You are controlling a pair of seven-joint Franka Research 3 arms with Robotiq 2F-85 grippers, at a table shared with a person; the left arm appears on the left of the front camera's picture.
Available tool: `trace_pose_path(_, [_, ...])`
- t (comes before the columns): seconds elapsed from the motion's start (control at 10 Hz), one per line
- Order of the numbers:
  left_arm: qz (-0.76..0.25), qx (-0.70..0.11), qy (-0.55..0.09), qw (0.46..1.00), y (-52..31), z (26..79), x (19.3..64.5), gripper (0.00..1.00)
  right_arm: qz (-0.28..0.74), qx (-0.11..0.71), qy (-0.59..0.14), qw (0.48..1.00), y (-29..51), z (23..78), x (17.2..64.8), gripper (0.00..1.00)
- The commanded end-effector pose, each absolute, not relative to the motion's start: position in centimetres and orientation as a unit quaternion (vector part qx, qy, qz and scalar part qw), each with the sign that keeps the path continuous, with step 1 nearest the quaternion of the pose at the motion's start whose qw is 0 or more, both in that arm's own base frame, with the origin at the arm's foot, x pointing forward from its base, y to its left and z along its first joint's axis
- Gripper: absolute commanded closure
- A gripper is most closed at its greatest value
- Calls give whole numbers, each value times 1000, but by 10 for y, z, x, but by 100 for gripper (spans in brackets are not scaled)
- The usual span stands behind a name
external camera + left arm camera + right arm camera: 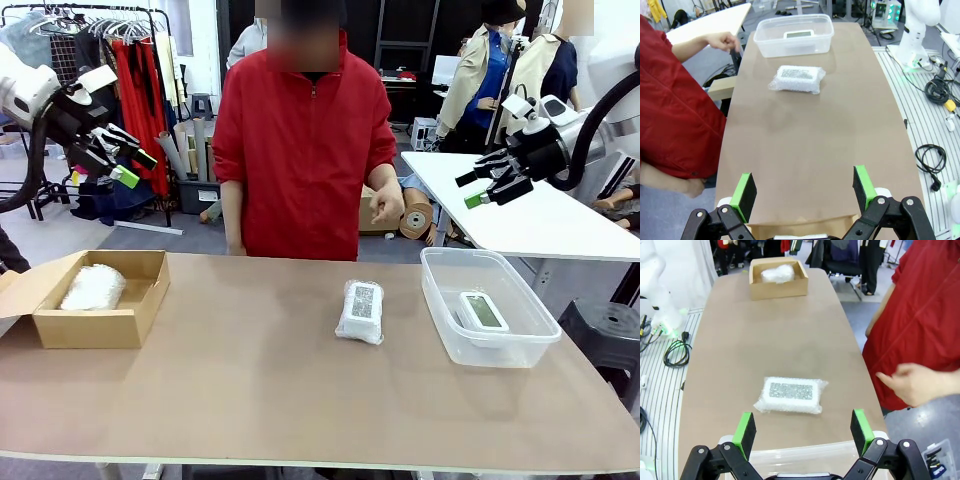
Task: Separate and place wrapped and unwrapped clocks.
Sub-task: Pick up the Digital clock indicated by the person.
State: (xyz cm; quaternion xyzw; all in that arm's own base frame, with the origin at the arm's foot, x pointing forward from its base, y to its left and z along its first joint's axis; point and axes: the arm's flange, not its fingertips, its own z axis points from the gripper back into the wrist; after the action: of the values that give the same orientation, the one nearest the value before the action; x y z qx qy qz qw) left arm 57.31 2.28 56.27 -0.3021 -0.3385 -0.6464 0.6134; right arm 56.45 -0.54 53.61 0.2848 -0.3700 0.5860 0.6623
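Observation:
A wrapped clock (360, 311) lies in bubble wrap on the brown table, right of centre; the wrist views show this wrapped clock (797, 78) (791, 394) too. Another wrapped clock (93, 287) (777, 273) rests inside the open cardboard box (130, 318) (780, 289) at the left. The bare white clock (483, 310) (798, 34) lies in the clear plastic bin (530, 335) (792, 47) at the right. My left gripper (127, 166) (805, 189) hangs open high above the box. Above the bin, my right gripper (478, 188) (804, 426) is open too, holding nothing.
A person in a red jacket (302, 150) stands at the far edge, one hand (386, 208) (912, 383) raised above the table's edge. A white table (540, 215) stands behind at the right. Cables (932, 160) lie on the ribbed metal platform beside the table.

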Motion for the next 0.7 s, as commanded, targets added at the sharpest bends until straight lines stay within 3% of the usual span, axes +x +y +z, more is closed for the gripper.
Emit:
trace_pose_path(0.0, [-653, -301, -337, 608, 23, 561, 572, 0, 593, 282, -373, 656, -5, 539, 563, 0])
trace_pose_path(0.6, [-653, -301, -337, 608, 23, 561, 572, 0, 593, 282, -373, 656, -5, 539, 563, 0])
